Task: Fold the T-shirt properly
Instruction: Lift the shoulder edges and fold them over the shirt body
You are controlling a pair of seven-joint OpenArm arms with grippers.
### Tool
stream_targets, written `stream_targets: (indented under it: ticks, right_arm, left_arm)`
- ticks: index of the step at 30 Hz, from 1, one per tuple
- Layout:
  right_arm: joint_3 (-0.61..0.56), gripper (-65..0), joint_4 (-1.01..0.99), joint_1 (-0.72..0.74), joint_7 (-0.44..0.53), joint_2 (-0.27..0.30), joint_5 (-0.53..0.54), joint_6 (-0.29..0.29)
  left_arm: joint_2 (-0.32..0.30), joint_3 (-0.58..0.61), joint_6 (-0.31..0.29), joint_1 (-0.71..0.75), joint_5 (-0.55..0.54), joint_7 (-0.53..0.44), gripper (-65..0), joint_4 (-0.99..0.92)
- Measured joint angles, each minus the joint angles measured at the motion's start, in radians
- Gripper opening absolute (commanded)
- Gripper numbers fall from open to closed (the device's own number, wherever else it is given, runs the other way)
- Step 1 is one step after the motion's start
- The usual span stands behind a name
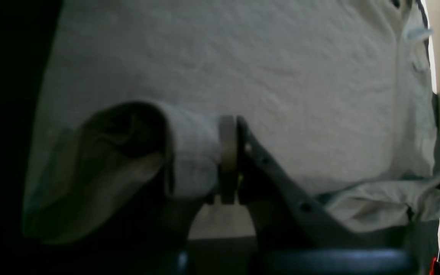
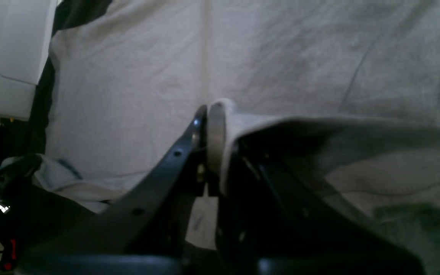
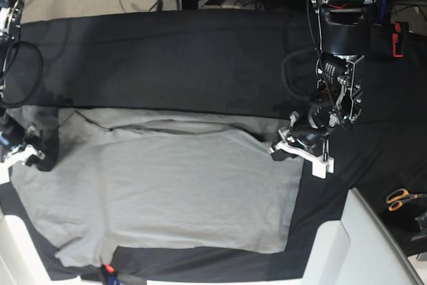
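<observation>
Your T-shirt (image 3: 167, 191) lies spread over the black cloth on the counter (image 3: 200, 51), its near hem close to the front edge and its far edge already lifted and turned over where both arms hold it. In the left wrist view the left gripper (image 1: 228, 160) has its fingers (image 1: 225, 152) pinched shut on a roll of the grey fabric, and in the right wrist view the right gripper (image 2: 206, 141) is likewise clamped tight on a folded edge of the shirt. The main risk, as I judge it, is uneven travel: if you carry one side further or faster than the other, the fold line will run skewed across the body and the shirt will end up crooked. The bites look thin, only an edge of cloth between the pads, so a quick pull could let the fabric slip out on one side and drop that corner in a heap. Watch too that the fingers have not caught the black cloth underneath; I cannot tell from these views whether they have, and dragging it would bunch the whole surface. The orange-handled scissors (image 3: 400, 198) lie well apart to the left arm's side and should not interfere.
</observation>
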Motion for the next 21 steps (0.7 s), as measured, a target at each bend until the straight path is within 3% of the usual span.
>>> stream_targets:
  ticks: [5,10,15,21]
  right_arm:
    - [0.003,-65.0,0.000,0.000,0.000,0.000,0.000,0.000]
    - [0.005,-65.0,0.000,0.000,0.000,-0.001,0.000,0.000]
    - [0.007,-65.0,0.000,-0.001,0.085,-0.031,0.000,0.000]
    - [0.007,-65.0,0.000,-0.006,0.095,-0.041,0.000,-0.001]
  left_arm:
    - [0.002,0.000,0.000,-0.002,0.000,-0.010,-65.0,-0.006]
    - [0.007,-0.073,0.000,-0.005,-0.003,-0.017,-65.0,-0.006]
    - [0.006,-0.081,0.000,-0.009,-0.003,-0.017,-65.0,-0.006]
    - [0.005,-0.074,0.000,-0.010,-0.003,-0.017,-65.0,-0.006]
